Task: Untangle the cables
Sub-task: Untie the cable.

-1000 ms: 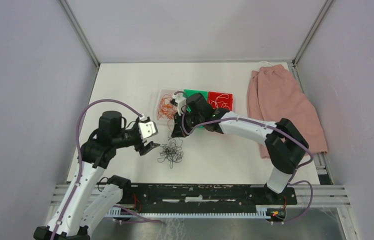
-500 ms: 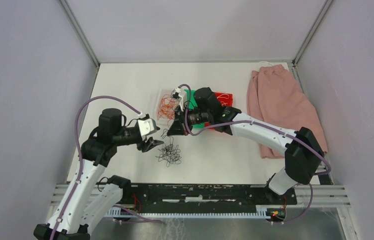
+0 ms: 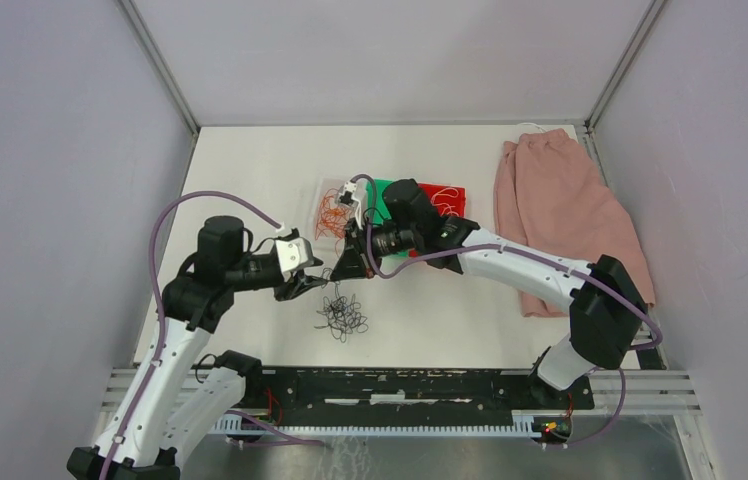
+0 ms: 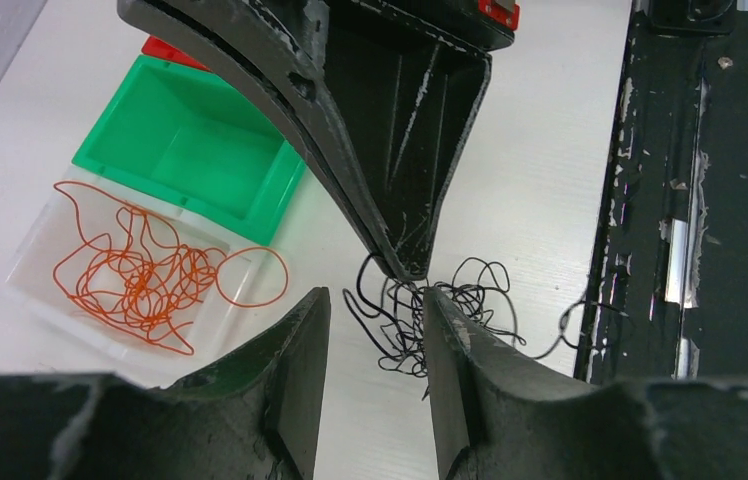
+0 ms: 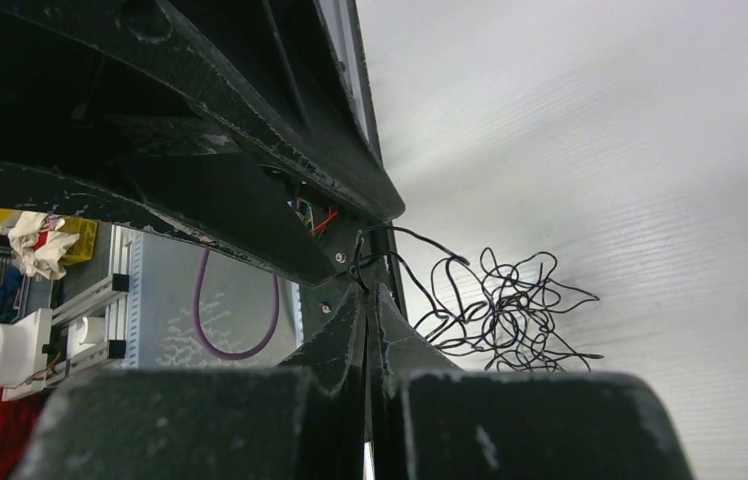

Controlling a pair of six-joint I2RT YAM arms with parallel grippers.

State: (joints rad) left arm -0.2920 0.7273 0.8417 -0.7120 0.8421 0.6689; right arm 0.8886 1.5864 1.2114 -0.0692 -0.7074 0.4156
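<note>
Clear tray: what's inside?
A tangle of orange cables, one loop reaching toward the green bin. The black cables lie outside it. From above, the right arm covers the tray's right edge.

No legible txt, labels, nos. or signs anywhere in view.

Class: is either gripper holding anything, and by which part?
The right gripper pinches a strand at the edge of the black wire clump. The left gripper, jaws apart near it, holds nothing.
</note>
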